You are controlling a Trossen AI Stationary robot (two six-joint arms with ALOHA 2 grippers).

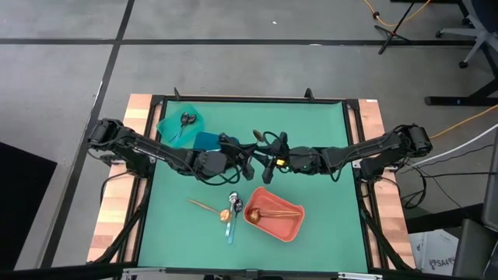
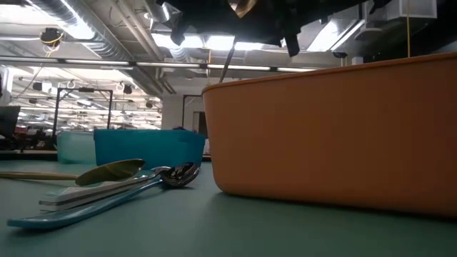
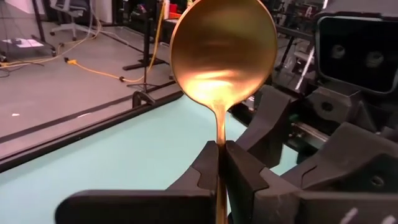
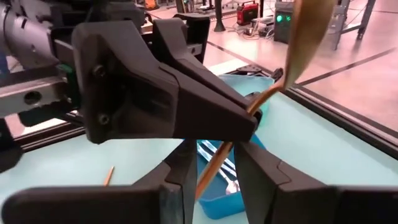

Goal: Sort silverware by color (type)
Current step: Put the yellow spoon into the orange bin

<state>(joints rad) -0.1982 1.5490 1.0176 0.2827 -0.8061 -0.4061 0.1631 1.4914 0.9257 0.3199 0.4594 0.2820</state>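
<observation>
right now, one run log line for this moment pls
stage: mid-air spoon handoff | left gripper: shut on gold spoon | right gripper: fingers open around same handle, grip unclear | coral bin: holds copper utensils

This is a robotics lab or workshop hall. A green-covered worktop with a black metal frame (image 1: 327,117) stands on a bare grey concrete floor (image 1: 233,70) crossed by dark lines. Orange cables (image 1: 467,120) trail over the floor to the right, beside the wheeled base of an office chair (image 1: 467,35). Level across the worktop, the far room shows an open ceiling with exposed silver ducts and pipes (image 2: 93,36) and bright strip lights (image 2: 78,28). More black equipment stands and benches (image 4: 336,18) fill the floor beyond.
</observation>
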